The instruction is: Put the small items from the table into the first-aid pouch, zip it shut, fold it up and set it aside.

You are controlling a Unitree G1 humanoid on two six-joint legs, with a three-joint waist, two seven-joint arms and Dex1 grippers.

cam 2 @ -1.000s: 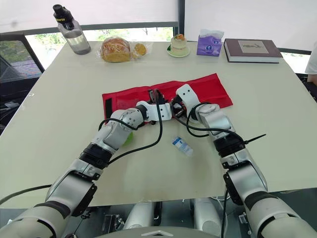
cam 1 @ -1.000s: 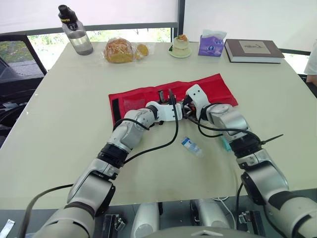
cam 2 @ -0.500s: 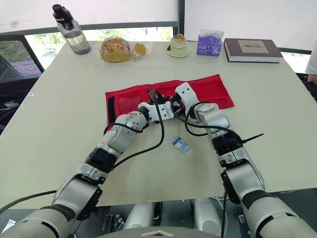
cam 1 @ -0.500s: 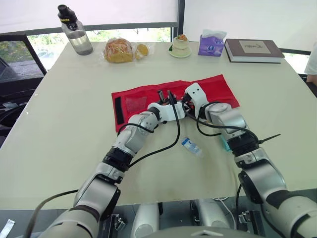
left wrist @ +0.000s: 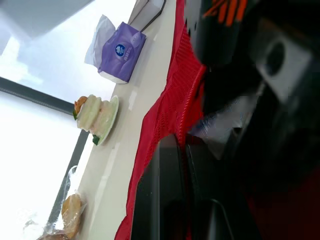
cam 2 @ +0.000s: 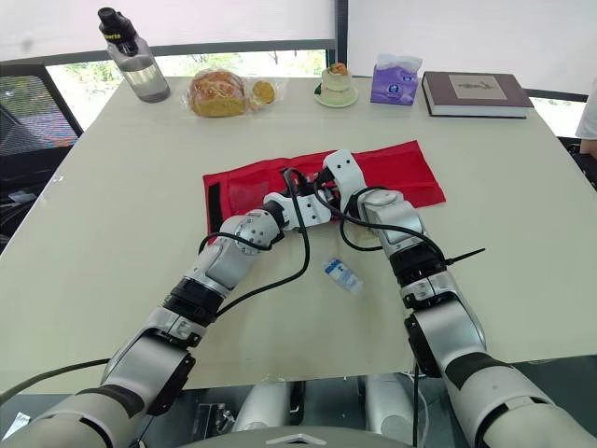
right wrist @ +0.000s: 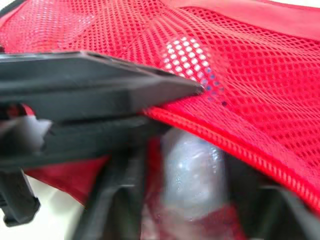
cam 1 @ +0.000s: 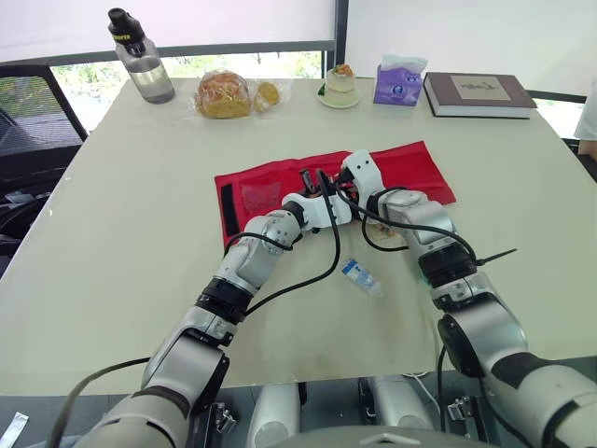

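**Both tools at the pouch's mesh pocket**

Left tool (left wrist: 184, 165) is closed on the edge of the first-aid pouch (cam 1: 410, 168), with a strip of its red mesh pinched between the two black fingers. Right tool (right wrist: 192, 170) meets it from the other side and is opening around a clear packet (right wrist: 195, 192), which sits just under the raised lip of the mesh pocket (right wrist: 240, 75). The two tools are almost touching over the middle of the pouch.

The pouch lies unfolded and flat on the counter (cam 1: 140, 205), a long red band across the centre of the head views, with a black strip (cam 1: 229, 201) at its left end. Below it, near the middle of the frame and between the two forearms, a small blue-and-white item (cam 1: 359, 275) lies loose on the counter, apart from the pouch.

Along the top of the frame stand a water bottle (cam 1: 140, 61), bagged bread (cam 1: 224, 93), a small cake on a plate (cam 1: 340, 86), a purple tissue pack (cam 1: 398, 82) and a book (cam 1: 478, 93).
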